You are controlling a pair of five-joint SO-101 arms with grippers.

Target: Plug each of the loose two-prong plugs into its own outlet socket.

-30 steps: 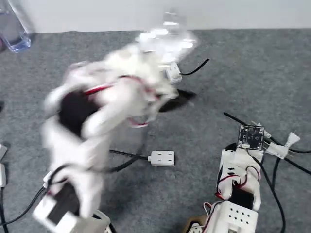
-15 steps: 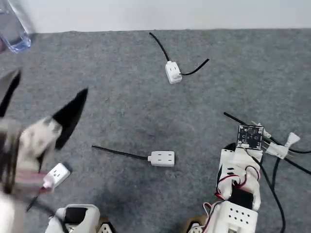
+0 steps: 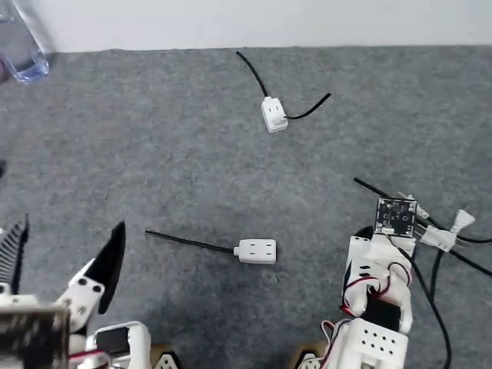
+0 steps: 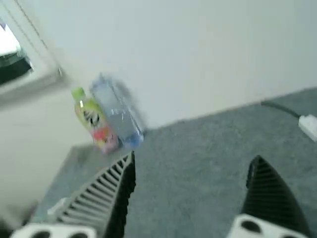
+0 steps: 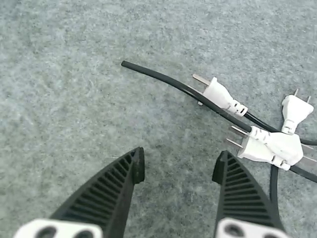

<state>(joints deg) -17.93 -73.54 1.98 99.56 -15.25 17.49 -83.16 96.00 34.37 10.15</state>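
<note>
- Picking up another plug looks like the step in hand: the loose two-prong plugs (image 5: 219,95) lie among black cords on the grey surface (image 3: 192,169), just ahead of the right hand (image 5: 178,193), which is spread open and empty.
- Raised at the near left corner, the left hand (image 3: 61,257) is also spread wide and holds nothing.
- One outlet socket (image 3: 257,250) lies mid-surface; the far socket (image 3: 273,115) sits near the wall.
- Grip the nearest plug (image 5: 270,146) by its white body, leaving the prongs free and the neighbouring cords untouched.
</note>
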